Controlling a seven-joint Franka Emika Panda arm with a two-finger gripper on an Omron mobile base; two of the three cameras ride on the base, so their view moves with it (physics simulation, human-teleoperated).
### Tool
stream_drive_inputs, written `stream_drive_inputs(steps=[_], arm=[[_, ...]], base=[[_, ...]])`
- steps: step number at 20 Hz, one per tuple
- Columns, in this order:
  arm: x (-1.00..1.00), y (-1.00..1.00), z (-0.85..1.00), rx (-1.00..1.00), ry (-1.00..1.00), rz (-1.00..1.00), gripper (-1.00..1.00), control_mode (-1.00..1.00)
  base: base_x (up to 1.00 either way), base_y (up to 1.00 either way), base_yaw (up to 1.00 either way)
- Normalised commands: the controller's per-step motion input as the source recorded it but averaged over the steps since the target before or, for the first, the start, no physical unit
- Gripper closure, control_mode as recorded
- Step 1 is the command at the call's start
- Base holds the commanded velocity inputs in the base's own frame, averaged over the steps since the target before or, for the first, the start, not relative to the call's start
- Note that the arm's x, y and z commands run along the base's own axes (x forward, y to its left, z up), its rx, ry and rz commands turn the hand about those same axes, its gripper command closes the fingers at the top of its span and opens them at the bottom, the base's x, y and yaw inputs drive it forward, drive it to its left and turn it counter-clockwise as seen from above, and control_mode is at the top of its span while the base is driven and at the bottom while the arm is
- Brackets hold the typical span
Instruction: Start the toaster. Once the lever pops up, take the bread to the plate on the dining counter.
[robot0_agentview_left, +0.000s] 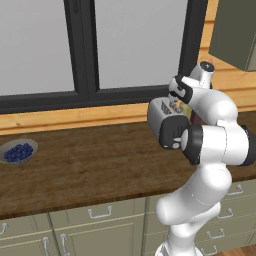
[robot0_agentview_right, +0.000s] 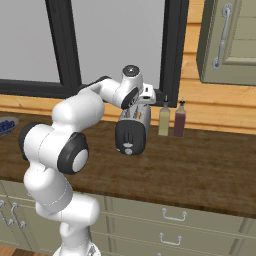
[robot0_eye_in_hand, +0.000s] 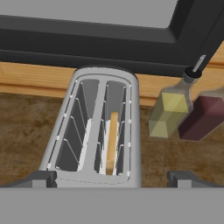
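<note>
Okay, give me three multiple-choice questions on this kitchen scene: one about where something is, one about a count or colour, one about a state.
1. Where is the bread?
A. on the counter
B. in the toaster's right-hand slot, hand view
C. in the bowl

2. How many bottles stand beside the toaster?
A. one
B. two
C. four

3. How do the gripper jaws stand?
A. open, holding nothing
B. shut on the bread
C. shut on a bottle

Answers:
1 B, the tan slice stands on edge in that slot.
2 B, a yellow bottle and a dark red bottle.
3 A, the fingertips sit wide apart over the toaster.
</note>
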Motion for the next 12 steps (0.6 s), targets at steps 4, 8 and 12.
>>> stream_drive_inputs(steps=[4, 8, 12], arm=[[0.0, 0.0, 0.0, 0.0, 0.0, 0.0, -1.0, -1.0], [0.0, 0.0, 0.0, 0.0, 0.0, 0.0, -1.0, -1.0], [0.0, 0.0, 0.0, 0.0, 0.0, 0.0, -1.0, -1.0]], base=[[0.0, 0.0, 0.0], [0.0, 0.0, 0.0], [0.0, 0.0, 0.0]])
